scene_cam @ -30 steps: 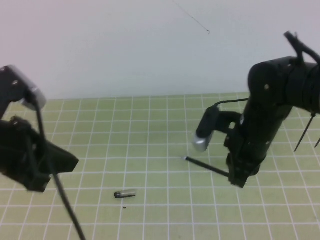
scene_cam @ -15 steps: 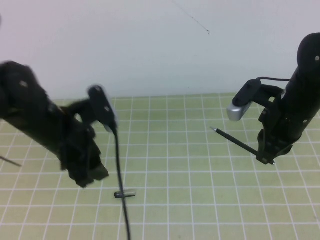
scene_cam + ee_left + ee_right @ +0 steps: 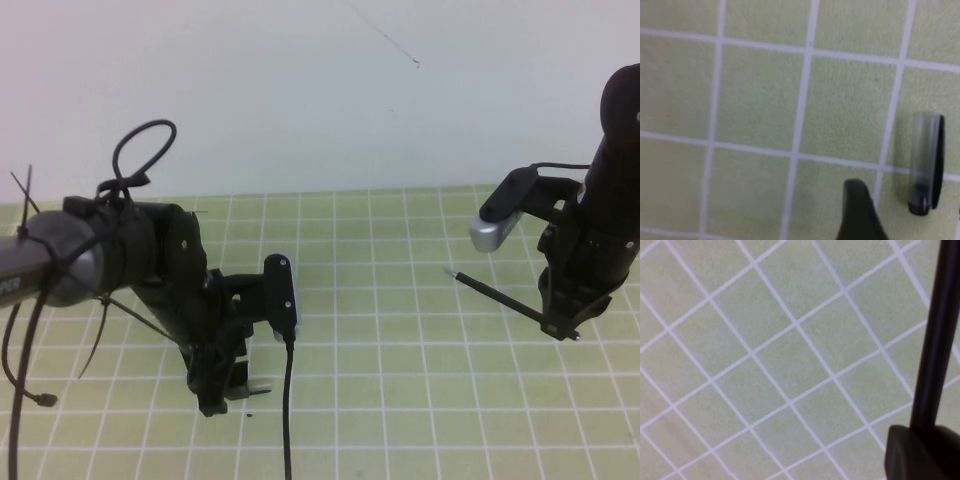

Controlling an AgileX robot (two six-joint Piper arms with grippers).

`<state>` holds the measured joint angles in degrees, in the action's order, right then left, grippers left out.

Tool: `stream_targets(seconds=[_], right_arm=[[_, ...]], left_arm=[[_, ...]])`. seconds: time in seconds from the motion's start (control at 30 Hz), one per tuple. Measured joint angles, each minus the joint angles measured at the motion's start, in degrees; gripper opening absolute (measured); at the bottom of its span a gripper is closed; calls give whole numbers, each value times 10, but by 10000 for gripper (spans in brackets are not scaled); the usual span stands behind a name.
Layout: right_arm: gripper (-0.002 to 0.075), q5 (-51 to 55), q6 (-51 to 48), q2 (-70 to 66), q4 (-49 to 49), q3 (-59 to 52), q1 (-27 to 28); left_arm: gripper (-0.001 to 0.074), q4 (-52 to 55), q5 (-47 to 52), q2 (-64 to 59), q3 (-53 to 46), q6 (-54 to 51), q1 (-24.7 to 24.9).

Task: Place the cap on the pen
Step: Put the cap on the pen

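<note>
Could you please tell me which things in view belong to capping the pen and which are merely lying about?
For the job:
- pen, held in the right gripper, off the mat
- cap, on the mat beside the left gripper

Lying about:
- green grid mat

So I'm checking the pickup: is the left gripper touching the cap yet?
Apart. In the left wrist view, green mat shows between the left gripper's fingertip and the cap lying flat. The right gripper holds the pen aloft.
</note>
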<state>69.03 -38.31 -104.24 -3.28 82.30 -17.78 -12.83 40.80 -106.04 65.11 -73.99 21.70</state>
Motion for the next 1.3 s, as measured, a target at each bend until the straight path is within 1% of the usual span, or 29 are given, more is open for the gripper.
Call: stream_targets(seconds=[0.13, 0.67, 0.77, 0.83, 0.9, 1.07, 1.13, 1.3], right_arm=[[-1, 7, 2, 0, 6, 0, 0], [-1, 6, 5, 0, 7, 0, 0], [-1, 6, 8, 0, 2, 0, 0], [-1, 7, 8, 0, 0, 0, 0], [-1, 8, 8, 0, -2, 0, 0], [-1, 10, 8, 0, -5, 0, 0], [-1, 16, 8, 0, -5, 0, 0], [-1, 29, 8, 0, -10, 0, 0]], left_arm=[[386, 2, 0, -19, 0, 1, 0], [386, 0, -10, -30, 0, -15, 0], [377, 0, -8, -34, 1, -15, 0], [348, -1, -5, -36, 2, -15, 0], [299, -2, -2, -36, 2, -16, 0], [100, -2, 7, -36, 2, -17, 0], [85, -1, 6, -36, 2, -18, 0], [83, 6, -16, -24, 2, -25, 0]])
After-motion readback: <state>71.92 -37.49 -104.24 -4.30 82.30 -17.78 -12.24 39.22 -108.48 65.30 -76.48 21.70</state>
